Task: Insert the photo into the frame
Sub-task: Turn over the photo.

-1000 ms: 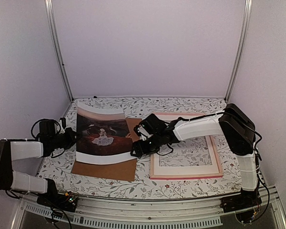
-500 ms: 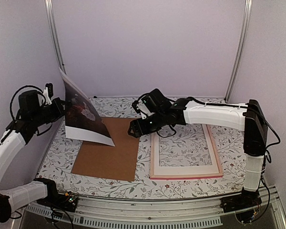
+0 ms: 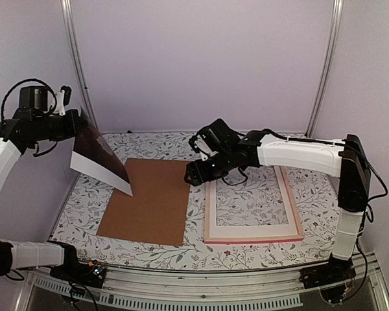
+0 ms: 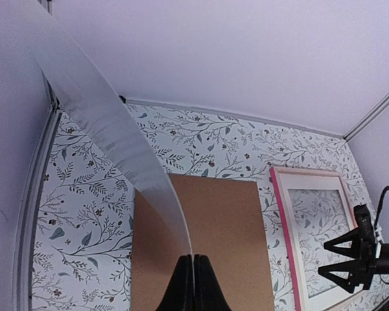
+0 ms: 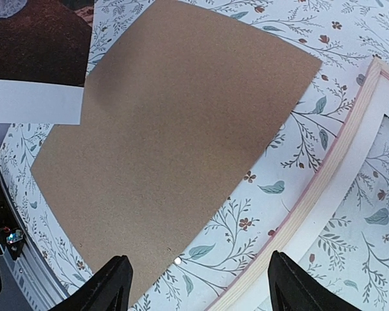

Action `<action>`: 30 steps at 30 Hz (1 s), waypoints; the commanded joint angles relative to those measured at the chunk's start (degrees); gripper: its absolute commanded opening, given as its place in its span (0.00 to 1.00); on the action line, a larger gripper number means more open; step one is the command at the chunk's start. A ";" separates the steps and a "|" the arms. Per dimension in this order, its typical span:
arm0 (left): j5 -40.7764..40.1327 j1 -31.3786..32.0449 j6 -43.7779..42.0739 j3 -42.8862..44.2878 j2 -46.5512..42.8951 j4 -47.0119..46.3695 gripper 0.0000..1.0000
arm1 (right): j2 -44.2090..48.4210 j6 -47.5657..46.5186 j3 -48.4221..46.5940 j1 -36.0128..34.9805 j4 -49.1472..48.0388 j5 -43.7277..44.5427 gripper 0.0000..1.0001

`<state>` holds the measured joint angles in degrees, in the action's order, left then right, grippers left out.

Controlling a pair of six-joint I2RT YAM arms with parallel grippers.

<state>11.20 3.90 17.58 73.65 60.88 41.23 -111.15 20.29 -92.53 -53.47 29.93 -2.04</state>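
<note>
We judge the photo [image 3: 96, 153] light and floppy, bowing at upper left; our left tool [image 4: 193, 267] pinches its edge, right tool [image 5: 204, 285] spread

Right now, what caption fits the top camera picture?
Left hand holds the photo up off the table; open right hand hovers near the frame.

One fixed overview, two wrist cameras looking down

The top view looks from high behind the near edge, across the whole table [image 3: 194, 256] to the back wall. The left wrist view faces down from well above; the right wrist view hangs close over the table. All three share the brown board [image 3: 149, 201], the frame [image 3: 253, 238] and the photo [image 3: 96, 150].
</note>
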 commanded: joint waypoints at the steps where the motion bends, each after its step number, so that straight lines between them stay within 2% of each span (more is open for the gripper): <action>1: -5.76 2.86 -5.99 6.58 4.65 10.62 0.00 | 3.37 0.50 2.38 1.20 1.02 1.73 0.76; 12: -17.31 16.80 -4.54 10.48 12.05 16.92 0.00 | 6.51 1.58 4.58 4.74 0.84 0.31 0.76; 23: -9.96 28.12 0.43 10.23 18.23 8.22 0.00 | 6.67 4.25 2.84 8.30 -3.58 -11.76 0.77; 30: -10.49 35.22 4.65 9.60 25.26 2.17 0.00 | 7.57 7.37 2.88 11.46 -6.95 -16.76 0.80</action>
<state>-0.25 35.55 19.09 83.53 82.96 49.06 -106.17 25.15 -88.44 -43.94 26.17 -14.79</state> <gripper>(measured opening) 0.006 0.790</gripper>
